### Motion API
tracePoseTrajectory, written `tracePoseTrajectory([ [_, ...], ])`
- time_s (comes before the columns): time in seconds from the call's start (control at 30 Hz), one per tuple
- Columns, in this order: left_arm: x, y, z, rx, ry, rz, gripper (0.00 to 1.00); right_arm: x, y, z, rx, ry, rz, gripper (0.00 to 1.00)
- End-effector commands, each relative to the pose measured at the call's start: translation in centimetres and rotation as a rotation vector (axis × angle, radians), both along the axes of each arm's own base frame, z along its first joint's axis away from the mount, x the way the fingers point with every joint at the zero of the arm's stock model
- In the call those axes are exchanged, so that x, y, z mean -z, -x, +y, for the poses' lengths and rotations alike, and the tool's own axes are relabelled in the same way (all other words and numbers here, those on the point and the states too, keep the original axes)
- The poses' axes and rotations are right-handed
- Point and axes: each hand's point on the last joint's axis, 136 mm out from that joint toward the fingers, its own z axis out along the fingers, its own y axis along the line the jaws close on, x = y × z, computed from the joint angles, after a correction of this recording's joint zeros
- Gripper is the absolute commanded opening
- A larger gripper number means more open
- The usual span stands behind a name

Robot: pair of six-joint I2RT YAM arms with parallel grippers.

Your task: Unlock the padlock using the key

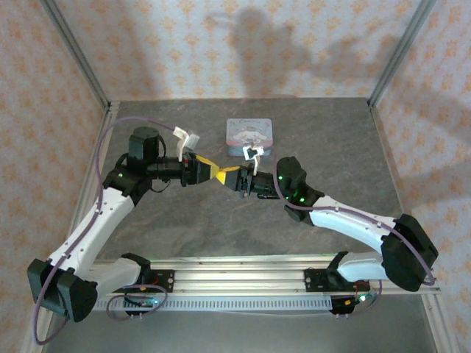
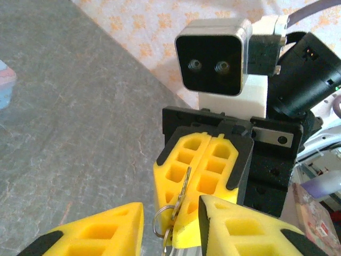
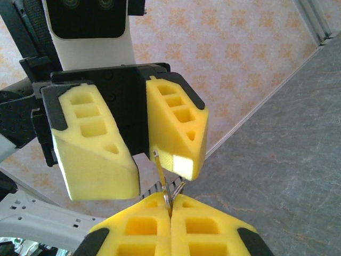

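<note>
My two grippers meet tip to tip above the middle of the table. The right gripper (image 1: 234, 177) (image 3: 170, 212) is shut on the key (image 3: 161, 169), a thin metal blade that sticks out from between its yellow pads, with a wire ring (image 3: 179, 189) hanging beside it. In the left wrist view the key (image 2: 184, 185) and its ring (image 2: 161, 218) lie along the seam of the shut right gripper (image 2: 179, 226). My left gripper (image 1: 209, 170) (image 2: 171, 207) is open, its fingers (image 3: 96, 154) on either side of the key's tip without touching it. The padlock is out of view.
A light-blue printed tin (image 1: 249, 137) lies on the grey table (image 1: 191, 228) just behind the grippers. Patterned walls and metal posts close in the back and sides. An aluminium rail (image 1: 235, 276) with both arm bases runs along the near edge.
</note>
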Motion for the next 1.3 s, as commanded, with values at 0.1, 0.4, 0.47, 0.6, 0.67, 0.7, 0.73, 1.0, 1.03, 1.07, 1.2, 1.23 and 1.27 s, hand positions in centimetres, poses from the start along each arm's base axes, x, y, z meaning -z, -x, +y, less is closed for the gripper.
tracePoseTrajectory([
  [0.1,-0.4,0.5,-0.4,0.068,0.014,-0.007,0.28,-1.8,0.3,0.3,-0.033,-0.049,-0.043,0.0],
  [0.4,-0.1,1.2,-0.9,0.136,0.004,0.013,0.17,-1.9,0.4,0.7,-0.054,-0.043,-0.054,0.0],
  [0.47,0.1,1.5,-1.0,0.152,-0.004,0.018,0.13,-2.0,0.4,0.7,-0.058,-0.042,-0.06,0.0],
  [0.6,0.1,2.0,-0.9,0.172,-0.015,0.009,0.06,-2.0,0.3,0.8,-0.06,-0.035,-0.066,0.0],
  [0.67,0.0,2.2,-0.9,0.18,-0.018,-0.001,0.03,-1.9,0.2,0.9,-0.057,-0.027,-0.063,0.0],
  [0.7,-0.1,2.3,-0.9,0.185,-0.018,-0.005,0.02,-1.8,0.2,0.9,-0.053,-0.022,-0.064,0.0],
  [0.73,-0.2,2.3,-0.9,0.186,-0.02,-0.009,0.01,-1.7,0.1,0.9,-0.047,-0.016,-0.061,0.0],
  [1.0,-0.7,2.1,-0.8,0.177,-0.039,-0.057,0.0,-1.1,-0.9,-0.5,0.059,0.057,-0.067,0.16],
  [1.03,-0.7,1.9,-0.7,0.173,-0.043,-0.063,0.0,-1.1,-0.9,-0.7,0.068,0.064,-0.068,0.19],
  [1.07,-0.6,1.8,-0.7,0.168,-0.048,-0.067,0.0,-1.2,-0.9,-1.0,0.077,0.068,-0.07,0.22],
  [1.2,-0.5,1.3,-0.6,0.148,-0.068,-0.081,0.0,-1.6,-0.9,-2.3,0.112,0.079,-0.054,0.3],
  [1.23,-0.4,1.2,-0.6,0.146,-0.075,-0.085,0.0,-1.9,-0.8,-2.8,0.119,0.08,-0.055,0.3],
  [1.27,-0.3,1.1,-0.6,0.144,-0.081,-0.085,0.0,-1.9,-0.8,-3.2,0.131,0.089,-0.047,0.3],
])
